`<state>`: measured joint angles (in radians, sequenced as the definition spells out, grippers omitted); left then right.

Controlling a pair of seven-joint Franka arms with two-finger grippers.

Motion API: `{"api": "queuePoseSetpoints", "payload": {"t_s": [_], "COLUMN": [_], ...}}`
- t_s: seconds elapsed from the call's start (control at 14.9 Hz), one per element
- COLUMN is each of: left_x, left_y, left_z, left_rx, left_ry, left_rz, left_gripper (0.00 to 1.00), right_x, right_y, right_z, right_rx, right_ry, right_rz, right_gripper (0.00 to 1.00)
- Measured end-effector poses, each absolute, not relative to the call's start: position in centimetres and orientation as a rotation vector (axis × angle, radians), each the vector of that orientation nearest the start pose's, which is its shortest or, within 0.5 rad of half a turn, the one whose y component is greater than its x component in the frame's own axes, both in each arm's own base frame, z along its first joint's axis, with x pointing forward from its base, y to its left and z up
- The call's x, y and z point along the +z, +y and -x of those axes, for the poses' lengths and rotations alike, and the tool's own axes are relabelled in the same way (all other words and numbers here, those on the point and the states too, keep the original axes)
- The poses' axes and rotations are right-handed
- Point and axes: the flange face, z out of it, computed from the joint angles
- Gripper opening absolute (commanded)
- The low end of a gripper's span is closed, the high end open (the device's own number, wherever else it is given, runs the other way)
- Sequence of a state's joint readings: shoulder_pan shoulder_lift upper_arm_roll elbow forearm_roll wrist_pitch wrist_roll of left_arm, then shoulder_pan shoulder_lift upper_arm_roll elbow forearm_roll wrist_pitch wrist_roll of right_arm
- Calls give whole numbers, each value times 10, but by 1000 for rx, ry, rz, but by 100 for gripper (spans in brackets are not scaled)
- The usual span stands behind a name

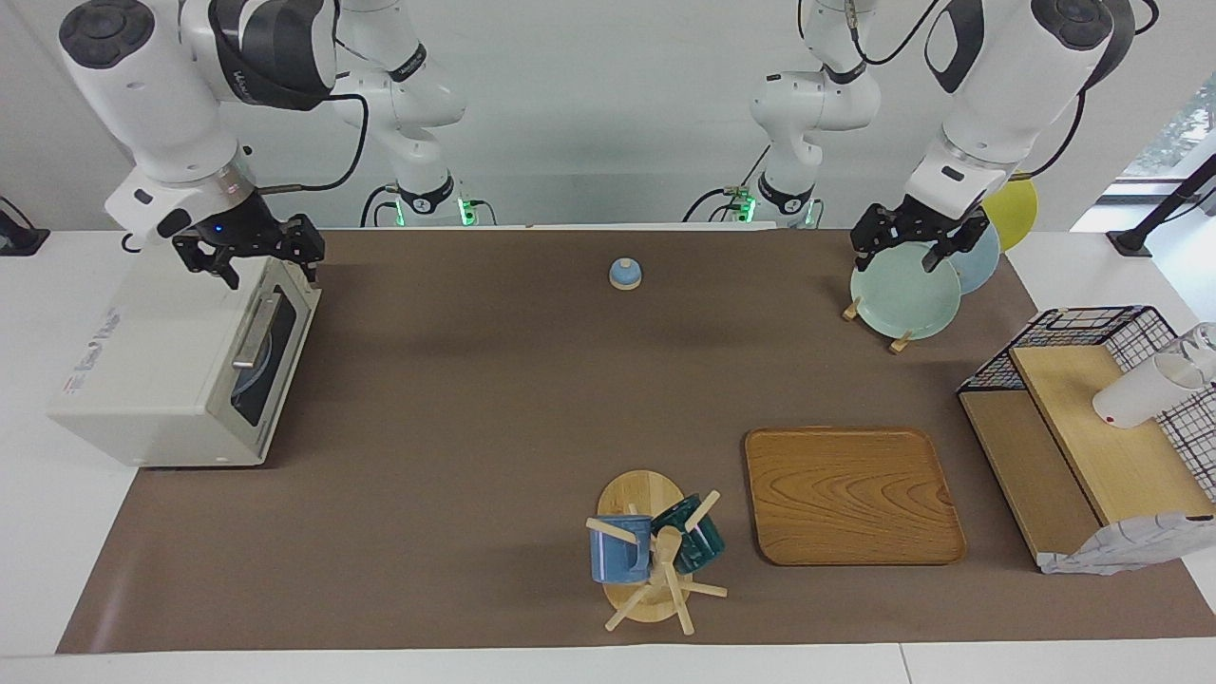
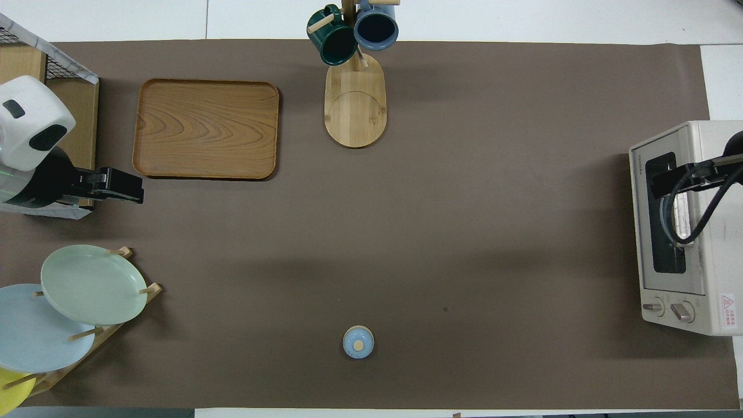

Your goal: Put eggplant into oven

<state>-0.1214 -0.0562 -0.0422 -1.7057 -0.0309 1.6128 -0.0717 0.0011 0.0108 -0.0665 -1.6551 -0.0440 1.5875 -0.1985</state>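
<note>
1. A brown mat point(image 1: 494, 399) covers the white table in front of a pale wall.
2. The right gripper point(image 1: 255, 249) hangs over the top front edge of the oven point(image 1: 161, 380), its jaws spread and holding nothing.
3. The oven stands at the right arm's end of the table with its dark glass door closed; a round, pale shape shows through the glass.
4. The eggplant cannot be seen in either view.
5. The left gripper point(image 1: 914, 243) waits over the pale green plate point(image 1: 905, 290) in the plate rack, jaws also spread and empty.
6. A small blue lid point(image 1: 625, 274) lies near the robots at mid-table.
7. A wooden tray point(image 1: 850, 494), a mug tree point(image 1: 651, 560) and a wire basket shelf point(image 1: 1092, 427) stand farther from the robots.
</note>
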Motion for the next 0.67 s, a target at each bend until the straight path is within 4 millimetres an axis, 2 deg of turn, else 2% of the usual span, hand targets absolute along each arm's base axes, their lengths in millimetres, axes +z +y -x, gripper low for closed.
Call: {"api": "queuePoseSetpoints", "payload": {"t_s": [0.47, 0.67], "left_x": [595, 595], "left_y": [-91, -91], "left_z": [-530, -530], "left_rx": [63, 63], "left_ry": [142, 142], "left_rz": [3162, 3162], "left_gripper": [100, 100], "right_x": [585, 584], "right_y": [-59, -60], "right_z": [-554, -554], "right_rx": [110, 114], "right_ry": [-152, -149], "right_rz": [3150, 3149], "right_gripper": [100, 100]}}
